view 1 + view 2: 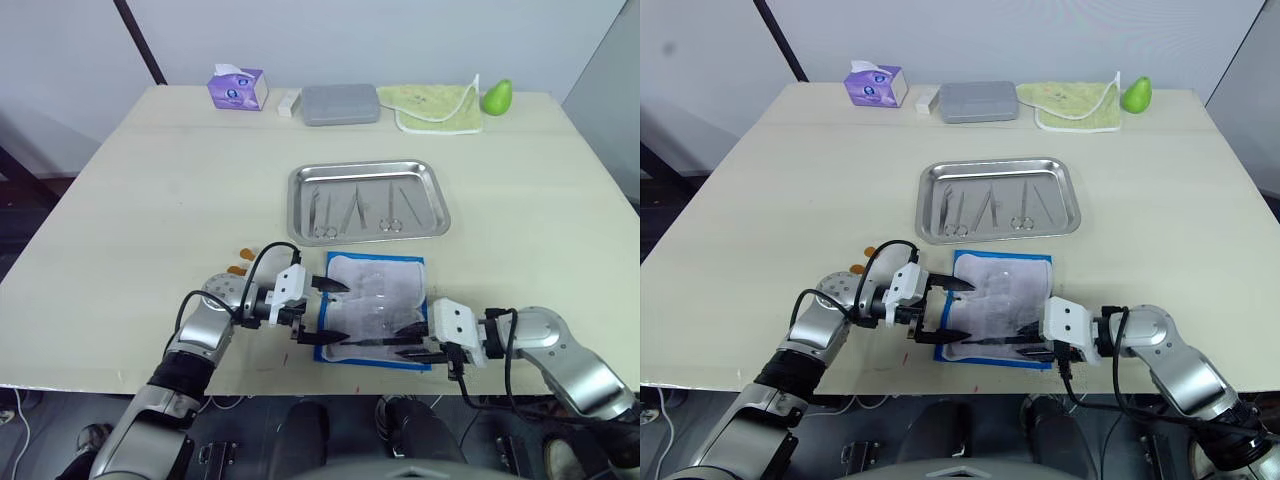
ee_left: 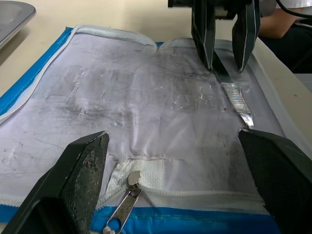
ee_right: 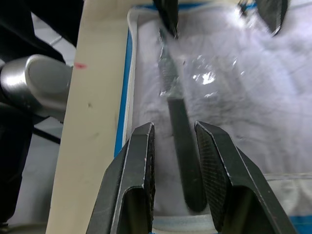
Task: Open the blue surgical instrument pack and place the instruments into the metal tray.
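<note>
Tabletop (image 1: 120,200): pale wood; going left to right along the far edge stand a purple tissue box (image 1: 237,88), a grey hard case (image 1: 340,103), a green cloth (image 1: 435,106) and a green pear-shaped object (image 1: 497,96).
Left end effector (image 1: 325,310): fingers spread wide apart and empty, reaching over the left edge of the opened pack; a small orange-footed item (image 1: 238,268) lies just beside that arm, mostly hidden by it.
Pack (image 1: 375,300): blue surgical instrument pack lying flat and unfolded near the front edge of the tabletop, whitish lining up, zipper pull (image 2: 126,202) at its near-left edge.
Tray (image 1: 368,200): metal tray just beyond the pack, apart from it, already holding several instruments (image 1: 355,212).
Remaining instrument (image 3: 183,146): a thin dark steel piece lying on the lining along the pack's near edge.
Right end effector (image 3: 174,146): fingers slightly apart, straddling that piece's shaft, not yet closed on it as far as I can tell.
Handling: the piece is probably stiff, light and slippery, lying flush on soft crinkly film; best pinched across the shaft mid-length, low enough not to snag the lining.
Hard to make out: its far end blurs into glare on the film, so its type is unclear; the instruments in the tray are too small to identify singly.
</note>
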